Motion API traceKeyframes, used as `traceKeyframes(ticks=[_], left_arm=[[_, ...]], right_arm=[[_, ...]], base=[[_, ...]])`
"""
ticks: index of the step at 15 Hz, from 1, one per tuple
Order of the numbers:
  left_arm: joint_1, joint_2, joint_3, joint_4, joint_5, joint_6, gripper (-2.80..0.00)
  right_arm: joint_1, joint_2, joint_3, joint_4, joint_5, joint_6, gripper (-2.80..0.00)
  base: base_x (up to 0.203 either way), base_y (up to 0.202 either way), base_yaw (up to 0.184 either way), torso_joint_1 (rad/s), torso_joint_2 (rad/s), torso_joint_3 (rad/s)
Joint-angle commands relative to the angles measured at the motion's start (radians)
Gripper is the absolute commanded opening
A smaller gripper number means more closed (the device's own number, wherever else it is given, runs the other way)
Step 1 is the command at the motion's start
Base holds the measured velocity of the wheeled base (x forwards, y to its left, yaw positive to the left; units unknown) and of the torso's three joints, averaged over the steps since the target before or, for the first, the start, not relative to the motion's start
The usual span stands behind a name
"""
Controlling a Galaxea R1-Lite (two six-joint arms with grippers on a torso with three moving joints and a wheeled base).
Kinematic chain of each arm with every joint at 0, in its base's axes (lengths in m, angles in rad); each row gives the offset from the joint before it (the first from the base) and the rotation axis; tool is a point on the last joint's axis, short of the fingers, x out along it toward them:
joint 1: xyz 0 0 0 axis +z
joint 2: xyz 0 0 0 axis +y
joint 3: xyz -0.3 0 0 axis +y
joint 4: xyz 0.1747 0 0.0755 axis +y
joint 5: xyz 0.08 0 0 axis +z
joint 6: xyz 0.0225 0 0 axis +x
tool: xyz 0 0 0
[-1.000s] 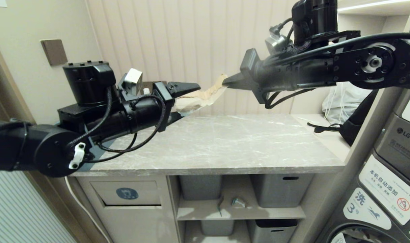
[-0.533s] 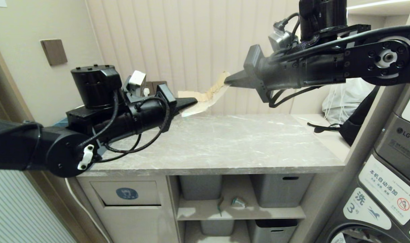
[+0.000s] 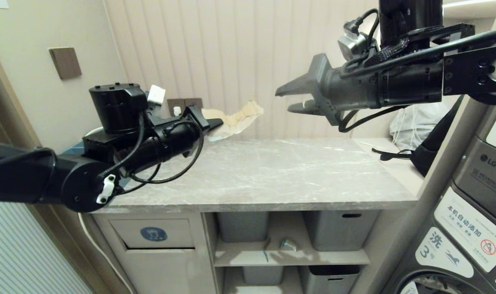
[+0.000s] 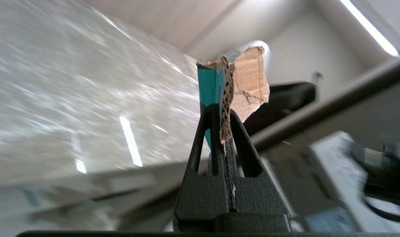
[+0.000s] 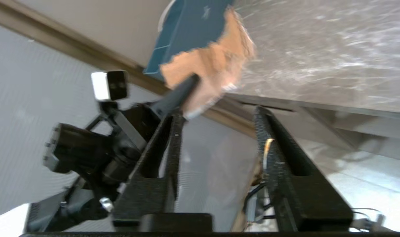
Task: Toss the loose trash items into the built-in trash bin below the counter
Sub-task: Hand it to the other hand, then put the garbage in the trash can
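My left gripper [image 3: 216, 123] is shut on a torn brown cardboard scrap [image 3: 239, 117] and holds it above the back left of the counter [image 3: 272, 175]. In the left wrist view the scrap [image 4: 249, 77], teal on one face, sticks out past the closed left gripper [image 4: 224, 115]. My right gripper [image 3: 283, 101] hovers open to the right of the scrap, apart from it; between its fingers [image 5: 173, 131] nothing is held, and the scrap [image 5: 216, 62] lies beyond the tips. The built-in trash bin [image 3: 154, 233], its flap marked with a blue sticker, sits below the counter's left end. A small teal-and-white wrapper [image 3: 288, 244] and a teal sliver [image 3: 266, 250] lie on the open shelf.
Grey plastic tubs [image 3: 339, 229] fill the shelves under the counter. A white bag [image 3: 415, 120] and a black strap [image 3: 394, 155] rest at the back right. Washing machines [image 3: 476, 204] stand on the right. A teal-blue box [image 5: 190, 29] lies at the counter's left end.
The left gripper closed on the scrap and drew it left. The right gripper opened, released the scrap and pulled back up and to the right.
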Motion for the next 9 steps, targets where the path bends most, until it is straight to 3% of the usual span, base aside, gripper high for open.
traceKeyframes(ticks=[1,3,9], left_arm=[[0.04,0.006,0.0,-0.005,0.033,0.07,-2.8],[0.102,-0.023,0.007,-0.005,0.081,0.162,-2.8],[0.261,-0.187,0.092,-0.005,0.09,0.216,-2.8]], right_arm=[[-0.002,-0.072,0.075,0.0,-0.051,-0.08,-2.8],[-0.017,-0.124,0.196,-0.014,-0.147,-0.199,-2.8],[-0.145,-0.465,0.723,-0.279,-0.295,-0.51,-2.8]], base=[[0.0,0.0,0.0,0.0,0.0,0.0],[0.0,0.0,0.0,0.0,0.0,0.0],[0.0,0.0,0.0,0.0,0.0,0.0]])
